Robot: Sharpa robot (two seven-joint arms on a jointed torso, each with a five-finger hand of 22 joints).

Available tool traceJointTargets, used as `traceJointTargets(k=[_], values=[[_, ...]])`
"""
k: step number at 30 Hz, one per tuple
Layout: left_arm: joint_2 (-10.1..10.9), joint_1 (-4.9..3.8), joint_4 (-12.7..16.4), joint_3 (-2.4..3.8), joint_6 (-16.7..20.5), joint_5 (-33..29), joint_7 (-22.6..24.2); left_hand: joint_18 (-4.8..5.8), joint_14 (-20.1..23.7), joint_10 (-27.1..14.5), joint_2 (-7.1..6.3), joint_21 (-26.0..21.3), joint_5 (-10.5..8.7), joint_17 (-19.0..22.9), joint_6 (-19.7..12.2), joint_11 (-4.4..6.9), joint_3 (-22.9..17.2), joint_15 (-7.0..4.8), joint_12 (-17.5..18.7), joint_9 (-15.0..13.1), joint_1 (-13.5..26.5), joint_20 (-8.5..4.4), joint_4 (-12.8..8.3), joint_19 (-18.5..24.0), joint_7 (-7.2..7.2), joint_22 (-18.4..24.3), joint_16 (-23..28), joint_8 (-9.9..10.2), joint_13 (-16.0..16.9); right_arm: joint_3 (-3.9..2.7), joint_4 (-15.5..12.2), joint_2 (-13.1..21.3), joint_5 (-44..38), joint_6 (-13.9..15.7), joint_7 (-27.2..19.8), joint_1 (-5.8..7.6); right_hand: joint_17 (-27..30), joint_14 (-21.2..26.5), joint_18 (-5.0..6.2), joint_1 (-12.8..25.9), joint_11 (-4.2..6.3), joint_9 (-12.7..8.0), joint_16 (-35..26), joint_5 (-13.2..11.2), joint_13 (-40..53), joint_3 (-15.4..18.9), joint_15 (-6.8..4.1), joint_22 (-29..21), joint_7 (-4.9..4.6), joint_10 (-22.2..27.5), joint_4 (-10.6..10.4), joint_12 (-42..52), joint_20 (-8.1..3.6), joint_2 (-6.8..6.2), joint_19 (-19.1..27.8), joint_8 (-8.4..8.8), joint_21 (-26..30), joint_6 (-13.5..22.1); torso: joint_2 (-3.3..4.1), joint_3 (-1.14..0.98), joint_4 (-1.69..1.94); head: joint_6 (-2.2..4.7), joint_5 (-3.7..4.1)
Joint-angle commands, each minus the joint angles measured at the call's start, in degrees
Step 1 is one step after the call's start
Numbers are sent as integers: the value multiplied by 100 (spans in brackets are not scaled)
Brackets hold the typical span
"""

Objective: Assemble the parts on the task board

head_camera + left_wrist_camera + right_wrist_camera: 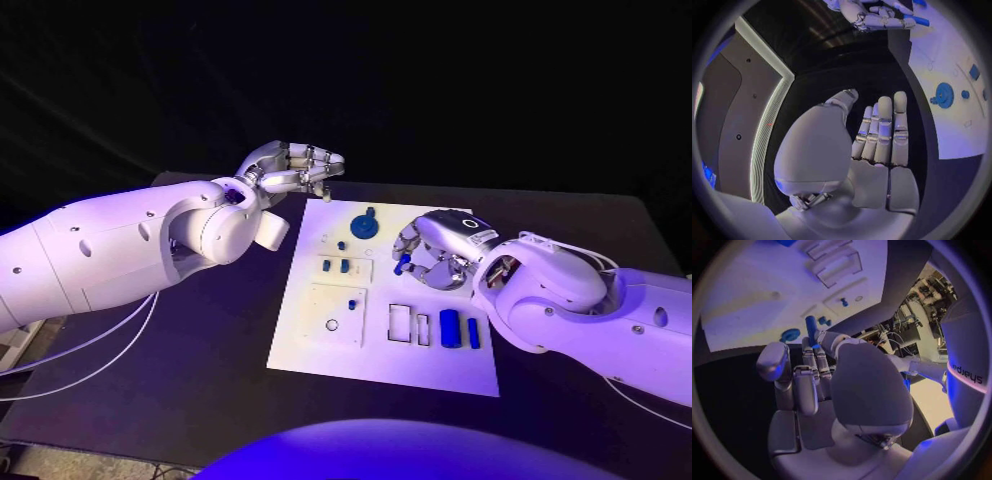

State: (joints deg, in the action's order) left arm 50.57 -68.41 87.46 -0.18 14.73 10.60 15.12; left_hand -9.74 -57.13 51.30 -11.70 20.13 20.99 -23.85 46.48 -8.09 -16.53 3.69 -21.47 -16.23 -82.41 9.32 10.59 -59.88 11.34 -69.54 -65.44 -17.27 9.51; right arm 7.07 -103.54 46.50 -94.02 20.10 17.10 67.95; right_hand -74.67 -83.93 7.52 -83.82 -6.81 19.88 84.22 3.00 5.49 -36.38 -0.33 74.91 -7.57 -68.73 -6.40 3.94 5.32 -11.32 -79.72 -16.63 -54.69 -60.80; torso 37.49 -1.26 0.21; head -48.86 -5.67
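Blue peg (811,326) could slip or go into its slot crooked, pinched only at its upper end by the right hand's (436,252) fingers (820,357) above the task board (378,365), while the left hand (293,166), fingers straight and empty, hovers off the board's far corner.

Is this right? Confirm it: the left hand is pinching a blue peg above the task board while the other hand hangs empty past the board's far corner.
Wrong hand. The right hand pinches the blue peg above the task board, as the right wrist view shows. The left hand is the empty one, off the board's far corner in the head view.
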Motion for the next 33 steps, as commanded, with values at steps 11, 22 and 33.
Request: traceJointTargets(k=[11, 22, 33], values=[[-79, -3, -21, 3, -135, 15, 38, -51, 17, -43, 26, -34, 14, 12, -64, 4, -47, 13, -40, -7, -2, 32, 12, -15, 3, 9, 1, -57, -10, 28, 48, -823, -209, 150, -293, -408, 4, -297, -117, 140, 284, 48, 19, 22, 17, -103, -23, 496, -5, -315, 128, -20, -14, -3, -8, -22, -6, 59, 13, 13, 17, -13, -92], [-109, -3, -21, 3, -155, 15, 30, -51, 17, -46, 27, -37, 13, 14, -67, 4, -48, 14, -44, -8, 1, 33, 13, -16, 3, 10, 0, -63, -11, 72, 375, -1172, -173, 117, -388, -707, 15, -294, -119, 193, 277, 69, 15, 25, 24, -152, -17, 506, -12, -300, 193, -22, -11, -6, -9, -18, -13, 82, 20, 9, 11, -31, -171], [-114, -3, -23, 3, -164, 15, 23, -51, 17, -46, 27, -37, 13, 14, -67, 4, -48, 14, -44, -8, 1, 33, 13, -16, 3, 10, 0, -63, -11, 93, 569, -1322, -148, 45, -412, -858, 14, -294, -116, 218, 275, 79, 16, 27, 29, -174, -16, 504, -15, -294, 227, -22, -10, -9, -4, -17, 6, 91, 15, 6, 10, -68, -199]])
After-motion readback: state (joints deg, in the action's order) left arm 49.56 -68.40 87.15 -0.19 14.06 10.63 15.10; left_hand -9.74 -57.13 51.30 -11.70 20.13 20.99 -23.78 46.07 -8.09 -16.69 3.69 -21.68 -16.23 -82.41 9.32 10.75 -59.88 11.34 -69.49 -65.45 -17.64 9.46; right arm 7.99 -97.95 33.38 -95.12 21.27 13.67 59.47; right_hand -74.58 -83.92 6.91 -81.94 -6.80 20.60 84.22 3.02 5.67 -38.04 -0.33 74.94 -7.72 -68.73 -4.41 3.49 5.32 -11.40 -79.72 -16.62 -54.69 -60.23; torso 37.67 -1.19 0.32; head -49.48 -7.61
